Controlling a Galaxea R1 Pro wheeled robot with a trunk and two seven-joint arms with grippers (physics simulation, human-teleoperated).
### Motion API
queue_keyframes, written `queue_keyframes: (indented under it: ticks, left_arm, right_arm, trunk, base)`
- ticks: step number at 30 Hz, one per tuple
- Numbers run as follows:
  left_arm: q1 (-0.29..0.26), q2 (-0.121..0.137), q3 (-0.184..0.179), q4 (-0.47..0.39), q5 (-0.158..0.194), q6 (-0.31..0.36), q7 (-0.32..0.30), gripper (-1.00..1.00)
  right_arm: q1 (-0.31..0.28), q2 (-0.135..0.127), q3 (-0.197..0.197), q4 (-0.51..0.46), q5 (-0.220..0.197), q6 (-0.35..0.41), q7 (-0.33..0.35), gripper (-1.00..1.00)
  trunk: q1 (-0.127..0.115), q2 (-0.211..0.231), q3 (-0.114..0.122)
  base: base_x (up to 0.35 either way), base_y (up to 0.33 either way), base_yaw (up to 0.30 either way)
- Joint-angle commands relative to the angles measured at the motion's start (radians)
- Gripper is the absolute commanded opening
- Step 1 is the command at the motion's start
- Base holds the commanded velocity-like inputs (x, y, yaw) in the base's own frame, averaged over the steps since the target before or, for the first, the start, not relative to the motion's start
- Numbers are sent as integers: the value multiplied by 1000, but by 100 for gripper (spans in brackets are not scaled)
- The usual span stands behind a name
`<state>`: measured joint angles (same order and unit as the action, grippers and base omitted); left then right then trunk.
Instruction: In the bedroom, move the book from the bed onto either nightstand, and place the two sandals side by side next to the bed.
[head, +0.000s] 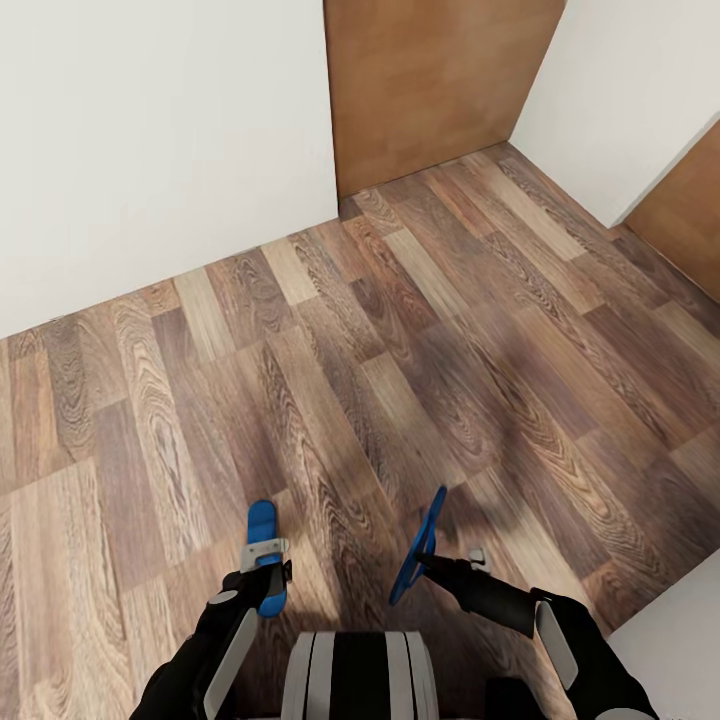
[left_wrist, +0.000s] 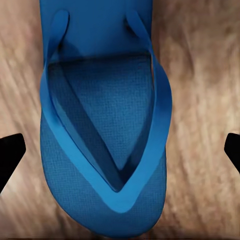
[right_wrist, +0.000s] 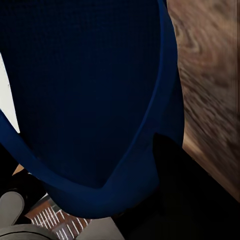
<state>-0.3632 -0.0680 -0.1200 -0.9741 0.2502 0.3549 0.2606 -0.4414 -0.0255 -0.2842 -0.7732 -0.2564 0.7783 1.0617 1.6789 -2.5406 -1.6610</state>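
On my left, the left gripper (head: 262, 572) is open over one bright blue flat flip-flop sandal (head: 263, 550), lying on the floor with its strap side up; in the left wrist view the sandal (left_wrist: 105, 130) lies between the two dark fingertips (left_wrist: 10, 155), which stand wide of its edges, so I can tell from these pictures that the jaws do not pinch it. The wood-plank floor (head: 400, 340) runs ahead to a white wall (head: 150, 130) and an orange-brown wooden door (head: 430, 80). On my right, the right gripper (head: 432, 560) is pressed onto the second blue sandal (head: 420, 545), which hangs on edge, sole nearly upright; the right wrist view shows its dark blue strap side close against the camera. I carry only the right one, I think, so both cannot yet be set down together. Bed, book and nightstand are not ahead of me; I am at the left sandal
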Motion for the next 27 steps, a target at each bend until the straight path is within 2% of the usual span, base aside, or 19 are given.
queue_keyframes:
  ticks: [1,3,27]
  left_arm:
    - [0,1,-3,-1,10,3,9,100]
    - [0,1,-3,-1,10,3,9,100]
    - [0,3,-1,-4,10,2,8,100]
  right_arm:
    - [0,0,-1,0,-4,6,2,-100]
    - [0,0,-1,0,-4,6,2,-100]
    - [0,0,-1,0,-4,6,2,-100]
  trunk:
    - [0,0,-4]
    - [1,-1,-12]
    - [1,-1,-12]
  base:
    - [0,0,0]
    - [0,0,0]
    - [26,0,0]
